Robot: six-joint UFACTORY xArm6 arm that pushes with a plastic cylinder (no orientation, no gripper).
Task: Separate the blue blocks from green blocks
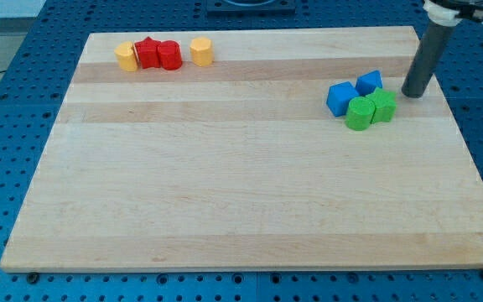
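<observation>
Board (241,201): pale wood, takes up most of view, sits on blue pegboard (23,168). All places below given rel. to the blue/green cluster near board's right edge, upper part.

Cluster, 4 blocks, packed tight. Big blue block (340,98) at its left; small blue triangular block (370,82) at its top, touching or nearly so. Green cylinder (360,114) at bottom, pressed against big blue. Green block (383,106), shape unclear, at right, touching cylinder and just below small blue.

Our judgement: task not begun or barely so. Blues and greens sit as one clump, no gap btwn colours. All separation left to do.

Far to cluster's left, near board's top edge: row of 2 red blocks (158,54) flanked by 2 yellow ones (201,51). Not task items, well apart.

Our rod: no fingers to report, just a plain dark rod. My tip (413,95) just right of cluster, beside green block, near small blue, small gap visible, not touching.
</observation>
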